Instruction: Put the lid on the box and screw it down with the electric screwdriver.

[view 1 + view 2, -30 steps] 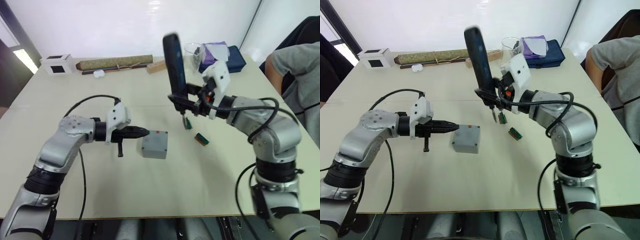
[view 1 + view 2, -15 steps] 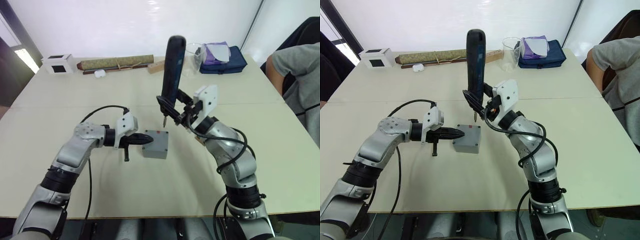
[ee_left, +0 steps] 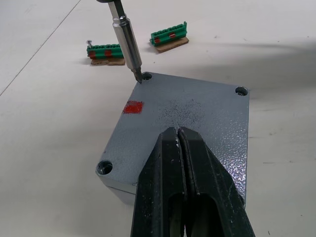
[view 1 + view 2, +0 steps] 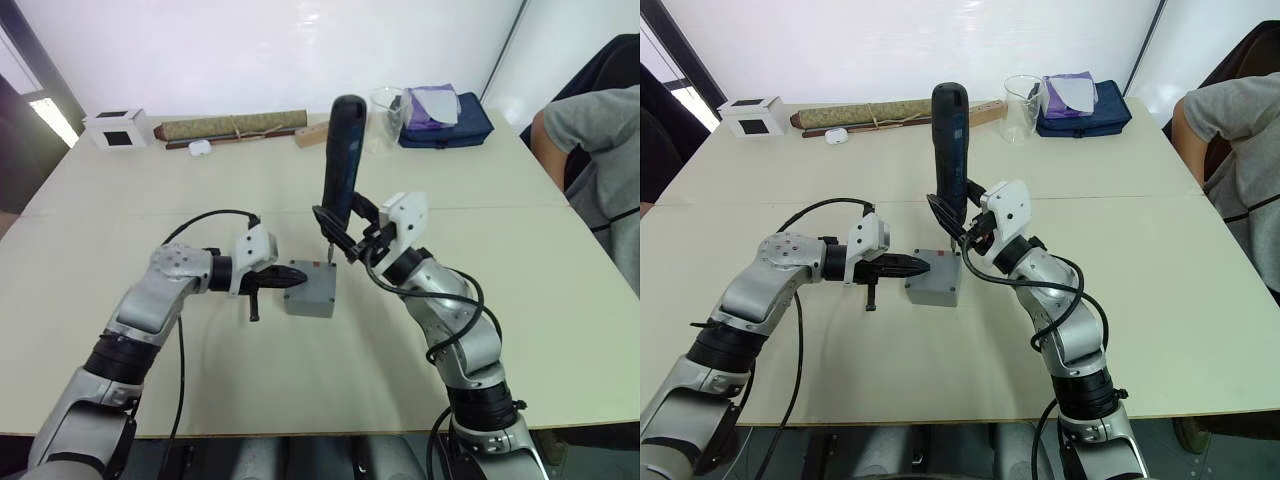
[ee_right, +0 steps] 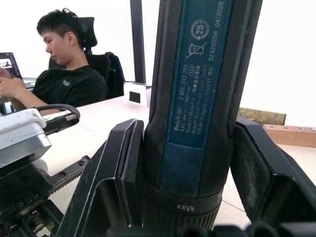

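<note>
At the lid's (image 3: 187, 123) corner hole, the screwdriver (image 4: 949, 150), pinched in the right jaws, could slip; left jaws pressed together.

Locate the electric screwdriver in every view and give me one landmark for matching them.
Left eye view: electric screwdriver stands upright at centre, gripped by the right gripper.
Right eye view: upright at centre.
Left wrist view: its metal bit reaches the lid's corner hole.
Right wrist view: its blue body sits between the jaws.
Shared landmark: the white box with a black square, also at.
</note>
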You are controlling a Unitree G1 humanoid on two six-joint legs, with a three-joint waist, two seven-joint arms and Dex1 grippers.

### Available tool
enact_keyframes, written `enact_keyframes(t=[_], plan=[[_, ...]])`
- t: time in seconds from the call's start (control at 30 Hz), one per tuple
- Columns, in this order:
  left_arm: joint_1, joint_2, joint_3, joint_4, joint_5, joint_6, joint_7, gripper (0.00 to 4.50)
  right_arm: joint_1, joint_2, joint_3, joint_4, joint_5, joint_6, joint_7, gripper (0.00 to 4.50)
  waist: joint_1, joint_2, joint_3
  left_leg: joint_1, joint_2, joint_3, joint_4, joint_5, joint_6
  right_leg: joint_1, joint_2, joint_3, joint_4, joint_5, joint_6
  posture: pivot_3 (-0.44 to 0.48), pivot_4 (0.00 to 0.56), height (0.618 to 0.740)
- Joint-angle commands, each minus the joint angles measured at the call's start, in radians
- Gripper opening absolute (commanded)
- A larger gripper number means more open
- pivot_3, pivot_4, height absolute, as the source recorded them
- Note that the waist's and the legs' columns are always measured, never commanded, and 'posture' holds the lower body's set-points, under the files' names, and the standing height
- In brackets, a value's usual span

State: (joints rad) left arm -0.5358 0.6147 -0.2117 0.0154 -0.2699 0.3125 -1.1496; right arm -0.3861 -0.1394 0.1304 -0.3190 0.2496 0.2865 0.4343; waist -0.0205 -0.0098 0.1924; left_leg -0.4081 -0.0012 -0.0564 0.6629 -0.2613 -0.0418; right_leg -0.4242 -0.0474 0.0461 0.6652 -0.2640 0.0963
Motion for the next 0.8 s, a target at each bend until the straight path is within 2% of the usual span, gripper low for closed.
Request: enact_keyframes(t=[0.03,0.57,0.8], plan=[[-0.001,0.005,-0.009,0.015,0.027,0.007,0.004,0.00,0.002,-0.010,-0.007,-0.036,-0.009,-0.054,0.003,2.10,0.000,0.000,0.000,0.000,0.000,0.000,0.000,0.000,0.000,0.000,0.000,0.000,0.000,0.000,0.000,0.000,0.150,0.736],[-0.011,-0.001,-0.016,0.030,0.033,-0.003,-0.001,0.00,0.045,-0.045,-0.001,-0.079,-0.001,-0.041,0.009,2.10,0.000,0.000,0.000,0.001,0.000,0.000,0.000,0.000,0.000,0.001,0.000,0.000,0.000,0.000,0.000,0.000,0.150,0.736],[-0.014,-0.007,-0.017,0.036,0.039,-0.003,0.000,0.00,0.061,-0.037,0.025,-0.048,-0.029,-0.077,0.005,2.10,0.000,0.000,-0.001,0.001,0.000,0.000,0.000,0.000,0.000,0.001,0.000,0.000,0.000,0.000,0.000,0.000,0.150,0.736]])
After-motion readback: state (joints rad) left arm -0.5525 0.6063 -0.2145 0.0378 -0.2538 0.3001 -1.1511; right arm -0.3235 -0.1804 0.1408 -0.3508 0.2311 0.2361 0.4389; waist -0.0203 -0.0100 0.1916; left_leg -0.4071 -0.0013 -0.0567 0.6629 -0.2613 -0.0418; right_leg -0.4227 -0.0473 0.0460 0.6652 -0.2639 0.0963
